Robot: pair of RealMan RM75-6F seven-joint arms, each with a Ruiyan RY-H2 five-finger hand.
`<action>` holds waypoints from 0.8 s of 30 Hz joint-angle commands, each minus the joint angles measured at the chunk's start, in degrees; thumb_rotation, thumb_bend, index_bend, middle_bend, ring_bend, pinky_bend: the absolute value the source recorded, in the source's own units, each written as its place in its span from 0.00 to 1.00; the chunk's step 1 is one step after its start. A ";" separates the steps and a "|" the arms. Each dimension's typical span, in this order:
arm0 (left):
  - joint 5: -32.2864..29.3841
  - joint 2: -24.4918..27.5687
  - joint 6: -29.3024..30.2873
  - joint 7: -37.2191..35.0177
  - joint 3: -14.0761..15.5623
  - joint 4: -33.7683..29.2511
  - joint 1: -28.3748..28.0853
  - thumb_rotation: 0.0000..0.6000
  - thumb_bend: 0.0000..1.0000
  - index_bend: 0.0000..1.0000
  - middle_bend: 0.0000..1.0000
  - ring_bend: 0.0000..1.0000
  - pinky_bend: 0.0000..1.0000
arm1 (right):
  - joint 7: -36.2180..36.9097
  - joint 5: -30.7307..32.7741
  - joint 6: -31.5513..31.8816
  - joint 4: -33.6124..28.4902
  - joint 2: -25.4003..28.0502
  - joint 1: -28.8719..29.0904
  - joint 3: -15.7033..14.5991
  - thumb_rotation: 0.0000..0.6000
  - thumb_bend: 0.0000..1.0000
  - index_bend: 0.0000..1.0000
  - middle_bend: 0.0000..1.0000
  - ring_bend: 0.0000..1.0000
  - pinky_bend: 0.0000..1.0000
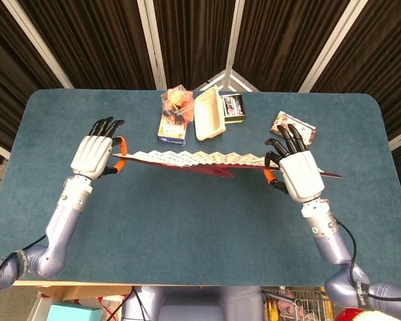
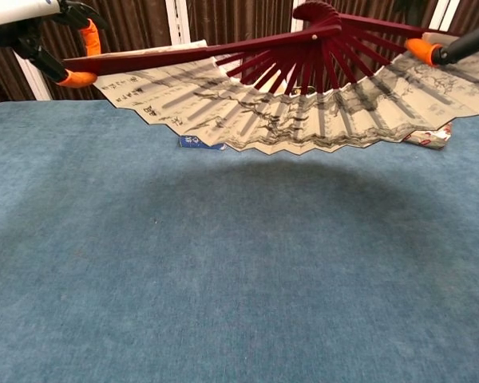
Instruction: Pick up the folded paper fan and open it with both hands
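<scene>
The paper fan (image 2: 303, 108) is spread wide in the air above the blue table (image 1: 187, 221), its dark red ribs meeting at a pivot near the top of the chest view. From the head view the fan (image 1: 187, 158) shows edge-on as a thin pale and red strip. My left hand (image 1: 93, 152) holds the fan's left outer rib between orange-tipped fingers (image 2: 80, 48). My right hand (image 1: 299, 170) grips the right outer rib, whose end sticks out past it. In the chest view only the right fingertips (image 2: 427, 52) show.
At the table's far middle stand a cream tray (image 1: 209, 115), a blue box (image 1: 172, 130) with a clear bag of sweets on it, and a small dark box (image 1: 232, 107). A patterned packet (image 1: 291, 124) lies just beyond my right hand.
</scene>
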 commanded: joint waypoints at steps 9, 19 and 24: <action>3.81 -5.48 2.59 -0.91 0.87 4.31 -0.49 1.00 0.55 0.69 0.09 0.00 0.00 | 2.49 -4.25 2.38 9.53 -2.76 -1.85 -2.58 1.00 0.58 0.76 0.32 0.08 0.01; 4.66 -5.86 2.41 -1.40 3.52 4.41 1.55 1.00 0.53 0.66 0.09 0.00 0.00 | 6.01 -6.09 4.10 11.53 -3.31 -5.03 -5.52 1.00 0.58 0.76 0.32 0.08 0.01; 5.23 -5.18 2.35 -2.02 4.65 3.20 2.78 1.00 0.53 0.63 0.09 0.00 0.00 | 6.79 -7.57 4.99 11.63 -3.83 -6.39 -7.12 1.00 0.58 0.76 0.32 0.08 0.01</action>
